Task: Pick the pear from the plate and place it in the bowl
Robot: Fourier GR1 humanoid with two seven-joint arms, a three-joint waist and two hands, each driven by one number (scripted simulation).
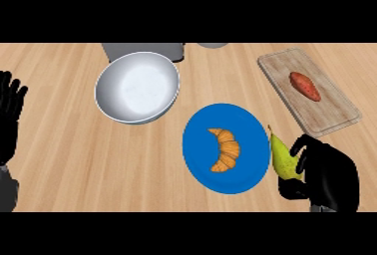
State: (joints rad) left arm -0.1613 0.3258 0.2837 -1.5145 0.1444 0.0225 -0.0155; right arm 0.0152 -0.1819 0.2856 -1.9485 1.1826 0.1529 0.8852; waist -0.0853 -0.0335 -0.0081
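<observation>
notably, head view: pear (pixel 281 157) sat just off the blue plate's (pixel 197 149) right rim, right hand (pixel 327 174) curled round its lower side. bowl (pixel 137 87) lay up-left of the plate. risk judged: carry crosses the croissant (pixel 225 149); low pass could clip it. left hand (pixel 10 112) rested spread, far left.

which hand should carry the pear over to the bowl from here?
Right. The right hand is already curled round the pear at the blue plate's right edge. The left hand rests open at the far left edge, holding nothing. The bowl sits up and left of the plate.
</observation>
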